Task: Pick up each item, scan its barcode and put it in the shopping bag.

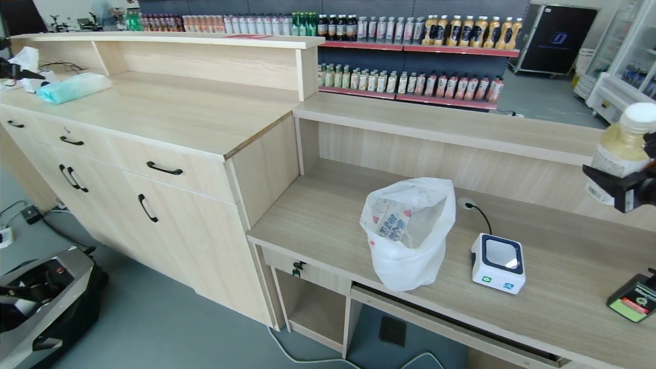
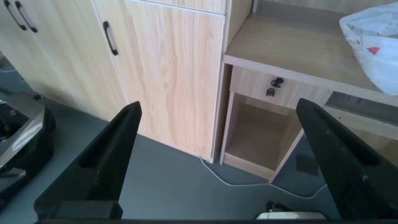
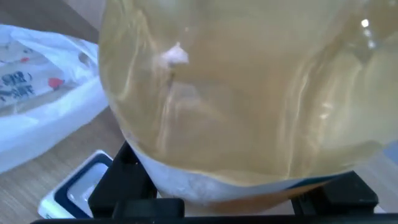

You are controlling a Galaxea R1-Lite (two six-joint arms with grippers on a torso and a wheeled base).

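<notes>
At the head view's edge the right gripper [image 1: 626, 190] pinches a half-cropped bottle [image 1: 621, 146] aloft, right of the scanner [image 1: 498, 262] and shopping bag [image 1: 410, 233]. The left wrist view shows the left gripper [image 2: 219, 112] spread above the floor [image 2: 180, 180].

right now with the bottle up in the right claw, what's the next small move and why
Probably bring the bottle left and down over the scanner, barcode toward its window. The right claw holds it raised, off to the scanner's right, and the scanner sits window-up beside the open shopping bag, so bagging looks due next.
</notes>
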